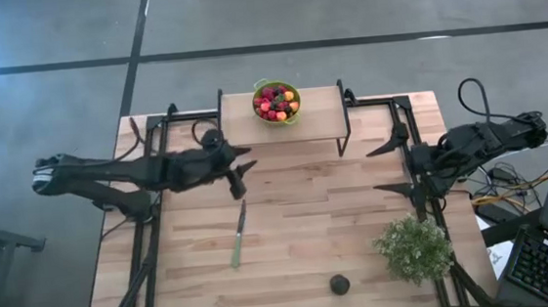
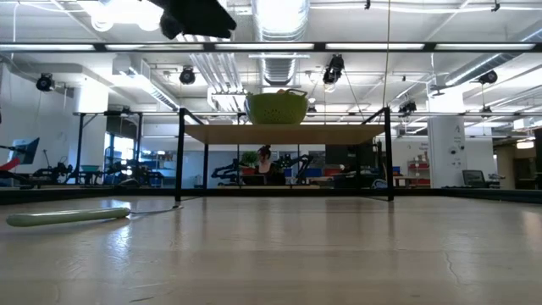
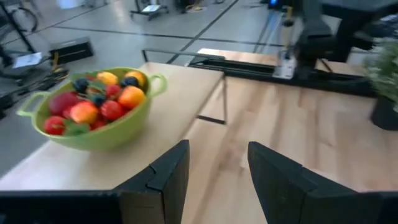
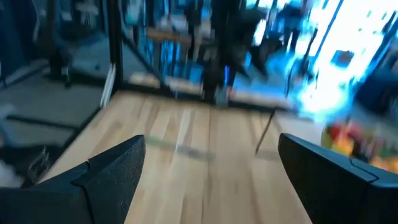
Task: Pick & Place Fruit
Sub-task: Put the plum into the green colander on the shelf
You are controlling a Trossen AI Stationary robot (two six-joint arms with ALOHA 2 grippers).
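The fruit lay heaped in a green bowl standing on a raised wooden shelf at the far edge of the bench. The pieces were mostly red, with some orange, yellow and dark ones. One larger dark round fruit sat apart on the bench near its front edge, just beside a bushy pale-green plant. A green-handled knife lay flat on the bench left of centre.

The left gripper was held above the bench, near the shelf's left end, its fingers parted to a moderate gap with nothing between them; its wrist view faced the bowl. The right gripper was moving at the right side of the bench, fingers spread wide and empty.
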